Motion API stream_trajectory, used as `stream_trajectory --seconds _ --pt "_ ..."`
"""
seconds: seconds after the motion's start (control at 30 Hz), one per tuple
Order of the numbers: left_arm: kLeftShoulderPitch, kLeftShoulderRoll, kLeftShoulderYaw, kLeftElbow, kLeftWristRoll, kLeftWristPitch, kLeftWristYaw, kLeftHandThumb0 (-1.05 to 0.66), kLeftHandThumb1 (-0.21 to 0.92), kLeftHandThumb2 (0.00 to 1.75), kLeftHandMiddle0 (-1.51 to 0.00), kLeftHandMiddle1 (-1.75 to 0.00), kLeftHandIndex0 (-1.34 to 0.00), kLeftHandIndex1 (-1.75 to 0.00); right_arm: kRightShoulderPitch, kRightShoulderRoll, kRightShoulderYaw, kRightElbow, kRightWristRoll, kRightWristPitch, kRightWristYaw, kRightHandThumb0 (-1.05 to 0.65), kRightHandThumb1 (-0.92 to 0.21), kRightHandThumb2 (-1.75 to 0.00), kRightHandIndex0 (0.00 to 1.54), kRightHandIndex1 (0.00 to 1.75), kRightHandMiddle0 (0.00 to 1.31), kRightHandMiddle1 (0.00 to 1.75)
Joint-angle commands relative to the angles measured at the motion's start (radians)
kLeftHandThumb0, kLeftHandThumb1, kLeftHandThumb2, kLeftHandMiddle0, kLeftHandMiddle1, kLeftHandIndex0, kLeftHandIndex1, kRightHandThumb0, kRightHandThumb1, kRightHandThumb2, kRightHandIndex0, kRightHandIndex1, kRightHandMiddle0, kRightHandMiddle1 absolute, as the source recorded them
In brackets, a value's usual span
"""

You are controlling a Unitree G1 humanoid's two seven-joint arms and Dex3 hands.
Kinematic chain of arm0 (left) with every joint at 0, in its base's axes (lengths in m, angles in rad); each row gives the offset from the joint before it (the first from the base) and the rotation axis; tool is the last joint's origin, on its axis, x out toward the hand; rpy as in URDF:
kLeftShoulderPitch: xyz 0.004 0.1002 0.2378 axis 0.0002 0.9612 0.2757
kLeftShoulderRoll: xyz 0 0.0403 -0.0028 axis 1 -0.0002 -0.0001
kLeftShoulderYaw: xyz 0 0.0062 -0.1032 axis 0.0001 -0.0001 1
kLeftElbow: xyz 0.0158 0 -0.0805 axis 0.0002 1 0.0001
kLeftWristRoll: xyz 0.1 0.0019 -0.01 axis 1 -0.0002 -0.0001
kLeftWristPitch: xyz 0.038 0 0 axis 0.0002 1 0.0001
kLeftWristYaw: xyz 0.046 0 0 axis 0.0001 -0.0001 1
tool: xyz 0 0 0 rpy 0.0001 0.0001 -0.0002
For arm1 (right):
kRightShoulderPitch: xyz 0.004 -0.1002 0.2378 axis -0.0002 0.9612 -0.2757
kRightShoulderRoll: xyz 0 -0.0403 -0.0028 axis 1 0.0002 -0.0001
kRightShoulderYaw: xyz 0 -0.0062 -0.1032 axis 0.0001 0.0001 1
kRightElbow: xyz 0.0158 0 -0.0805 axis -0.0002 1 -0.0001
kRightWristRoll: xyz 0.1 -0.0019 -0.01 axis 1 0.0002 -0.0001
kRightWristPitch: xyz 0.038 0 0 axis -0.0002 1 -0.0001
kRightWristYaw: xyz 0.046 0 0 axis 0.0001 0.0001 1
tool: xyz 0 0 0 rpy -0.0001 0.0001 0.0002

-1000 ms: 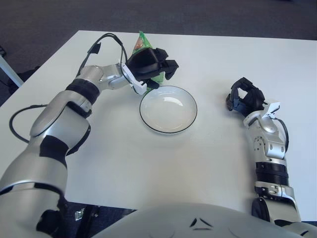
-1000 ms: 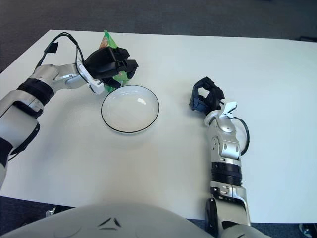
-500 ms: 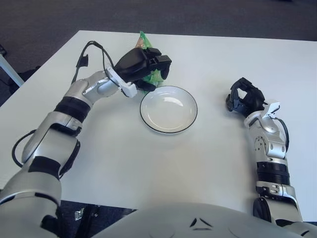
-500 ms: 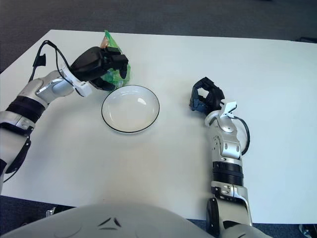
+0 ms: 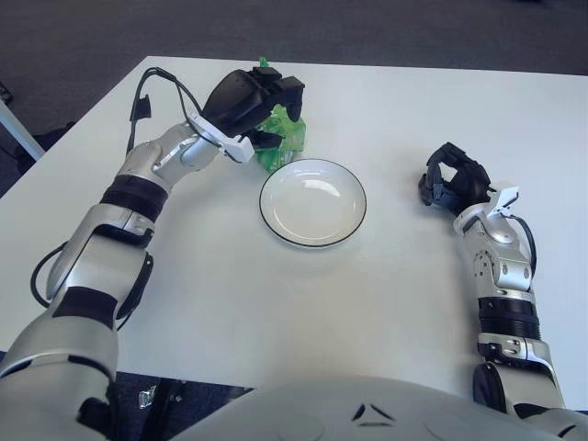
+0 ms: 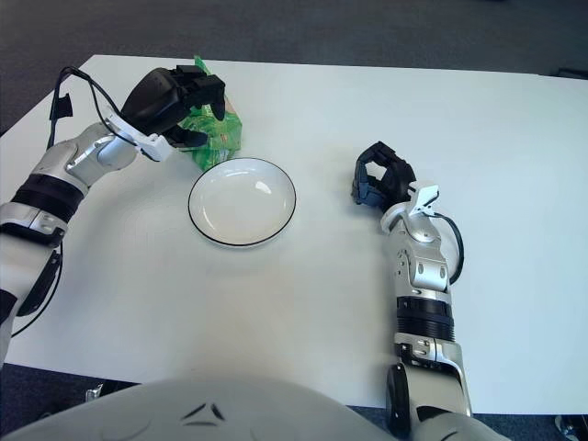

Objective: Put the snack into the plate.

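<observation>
Now L robot hand (image 5: 262,106) grips snack (image 5: 280,140)

On the white table (image 5: 276,294) sits a white plate (image 5: 312,202) with a dark rim, its bowl bare. At about eleven o'clock from the plate, just beyond its rim, the left hand (image 5: 253,106) has its dark fingers curled over the top of a green snack bag (image 5: 280,138) (the lower part of the bag shows beneath the hand, its top tip above). At three o'clock from the plate, well apart, the right hand (image 5: 453,181) shows above the tabletop, fingers curled and holding nothing
</observation>
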Motion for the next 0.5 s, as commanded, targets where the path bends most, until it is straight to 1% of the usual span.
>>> stream_trajectory --seconds 0.0,0.03,0.07,0.1,0.13,0.2,0.23,0.27,0.3,0.33,0.4,0.43,0.47 --pt "-0.140 0.015 -0.045 0.152 0.068 0.021 0.024 -0.21 0.73 0.76 -0.28 -1.52 -0.26 -1.74 0.054 0.010 0.009 0.060 -0.007 0.049 0.002 -0.47 -0.38 -1.25 1.27 1.75 0.57 1.75" --pt "-0.162 0.016 -0.059 0.180 0.083 0.016 0.025 -0.26 0.70 0.77 -0.24 -1.48 -0.21 -1.67 0.054 0.009 0.010 0.061 -0.007 0.049 0.003 -0.47 -0.38 -1.25 1.27 1.75 0.57 1.75" --pt "-0.187 0.024 -0.083 0.205 0.107 0.004 0.014 -0.33 0.62 0.84 -0.20 -1.40 -0.13 -1.57 0.054 0.008 0.010 0.063 -0.007 0.049 0.003 -0.47 -0.37 -1.25 1.27 1.75 0.57 1.75" --pt "-0.206 0.029 -0.101 0.225 0.124 -0.005 0.009 -0.38 0.53 0.90 -0.14 -1.29 -0.08 -1.44 0.053 0.007 0.010 0.064 -0.007 0.049 0.004 -0.47 -0.37 -1.25 1.27 1.75 0.57 1.75" --pt "-0.226 0.034 -0.121 0.247 0.143 -0.013 0.004 -0.39 0.50 0.92 -0.12 -1.24 -0.07 -1.40 0.053 0.007 0.010 0.066 -0.008 0.048 0.005 -0.47 -0.37 -1.25 1.27 1.75 0.57 1.75" --pt "-0.255 0.039 -0.152 0.280 0.171 -0.024 0.006 -0.43 0.43 0.97 -0.06 -1.10 -0.03 -1.24 0.053 0.006 0.010 0.067 -0.008 0.047 0.005 -0.47 -0.37 -1.25 1.27 1.75 0.57 1.75" --pt "-0.265 0.042 -0.166 0.293 0.182 -0.030 0.010 -0.43 0.41 0.97 -0.05 -1.07 -0.02 -1.20 0.055 0.006 0.010 0.064 -0.008 0.048 0.006 -0.47 -0.37 -1.25 1.27 1.75 0.57 1.75" --pt "-0.276 0.046 -0.185 0.306 0.201 -0.032 0.019 -0.45 0.37 0.98 -0.05 -0.98 -0.01 -1.15 0.056 0.006 0.011 0.061 -0.008 0.049 0.006 -0.47 -0.37 -1.25 1.27 1.75 0.57 1.75" --pt "-0.286 0.048 -0.200 0.318 0.215 -0.034 0.028 -0.46 0.36 0.98 -0.04 -0.92 -0.01 -1.08 0.057 0.006 0.011 0.060 -0.007 0.049 0.006 -0.47 -0.37 -1.25 1.27 1.75 0.57 1.75" --pt "-0.298 0.050 -0.231 0.330 0.249 -0.026 0.052 -0.46 0.33 0.98 -0.04 -0.87 -0.01 -1.05 0.058 0.006 0.011 0.059 -0.007 0.050 0.007 -0.47 -0.37 -1.25 1.27 1.75 0.57 1.75" --pt "-0.318 0.053 -0.290 0.349 0.314 -0.008 0.105 -0.49 0.33 0.96 -0.02 -0.71 0.00 -0.86 0.059 0.006 0.013 0.055 -0.006 0.054 0.008 -0.47 -0.37 -1.25 1.27 1.75 0.57 1.75" --pt "-0.324 0.053 -0.306 0.355 0.330 -0.005 0.122 -0.50 0.33 0.95 -0.01 -0.65 0.00 -0.81 0.060 0.006 0.013 0.053 -0.006 0.055 0.008 -0.47 -0.37 -1.25 1.27 1.75 0.57 1.75" --pt "-0.335 0.050 -0.333 0.361 0.358 0.008 0.142 -0.51 0.33 0.95 -0.01 -0.64 0.00 -0.79 0.060 0.006 0.013 0.052 -0.006 0.056 0.009 -0.47 -0.37 -1.25 1.27 1.75 0.57 1.75"
